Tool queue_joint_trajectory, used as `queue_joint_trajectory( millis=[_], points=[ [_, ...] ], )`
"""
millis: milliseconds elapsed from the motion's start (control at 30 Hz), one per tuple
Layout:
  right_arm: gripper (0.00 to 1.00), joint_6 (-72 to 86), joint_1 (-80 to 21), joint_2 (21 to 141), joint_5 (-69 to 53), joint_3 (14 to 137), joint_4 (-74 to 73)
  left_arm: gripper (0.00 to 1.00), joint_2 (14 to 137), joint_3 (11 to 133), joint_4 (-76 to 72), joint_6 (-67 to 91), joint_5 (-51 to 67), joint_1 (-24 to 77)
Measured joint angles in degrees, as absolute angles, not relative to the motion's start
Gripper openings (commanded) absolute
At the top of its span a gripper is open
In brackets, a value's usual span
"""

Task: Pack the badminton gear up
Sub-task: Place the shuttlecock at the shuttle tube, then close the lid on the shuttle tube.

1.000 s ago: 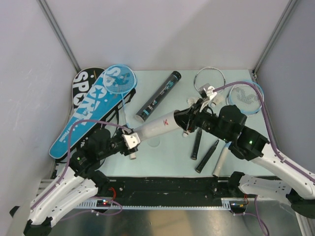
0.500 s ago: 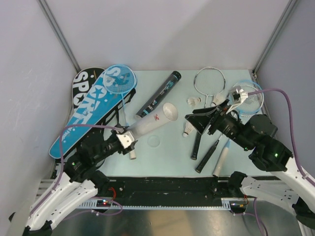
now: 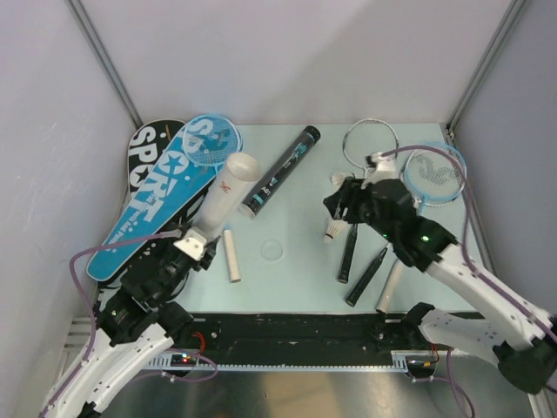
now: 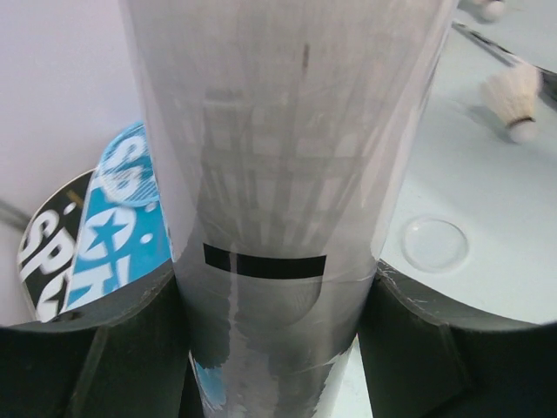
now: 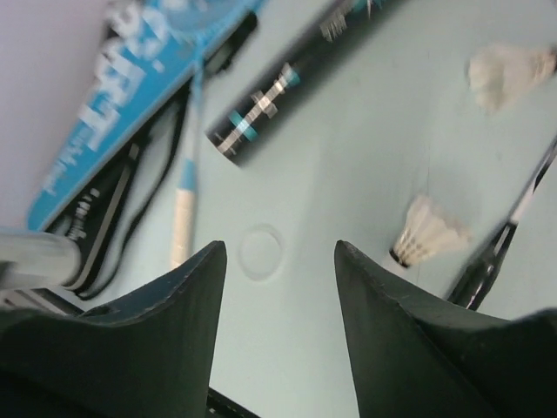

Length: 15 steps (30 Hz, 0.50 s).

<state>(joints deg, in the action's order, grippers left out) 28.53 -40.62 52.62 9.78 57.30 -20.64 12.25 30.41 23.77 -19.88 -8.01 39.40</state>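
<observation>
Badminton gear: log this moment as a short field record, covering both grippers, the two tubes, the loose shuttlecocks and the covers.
left gripper: shut on the white tube, its open end facing away from the gripper
right gripper: open, empty, above the table
black tube: lying on the table, untouched
loose shuttlecocks: near shuttlecock and far shuttlecock, both on the table by the right gripper
covers: blue cover lying over black cover, far left

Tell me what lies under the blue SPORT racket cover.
A black SPORT cover lies under the blue cover. Its rounded end and part of one edge stick out past the blue one. The rest of it, and anything else beneath, is covered.
</observation>
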Motion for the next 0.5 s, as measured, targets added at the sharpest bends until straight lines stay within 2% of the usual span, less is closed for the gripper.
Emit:
queue_joint_trajectory(
  millis=[233, 500],
  points=[
    [0.45, 35.7, -45.89, 70.83, 12.36, 54.13, -17.26, 0.41, 9.13, 30.11, 22.39, -17.15, -20.34, 39.38],
    [0.36, 41.19, -51.09, 87.68, 13.08, 54.81, -8.75, 0.42, 8.84, 29.89, 21.54, -16.34, -22.55, 39.42]
  ],
)
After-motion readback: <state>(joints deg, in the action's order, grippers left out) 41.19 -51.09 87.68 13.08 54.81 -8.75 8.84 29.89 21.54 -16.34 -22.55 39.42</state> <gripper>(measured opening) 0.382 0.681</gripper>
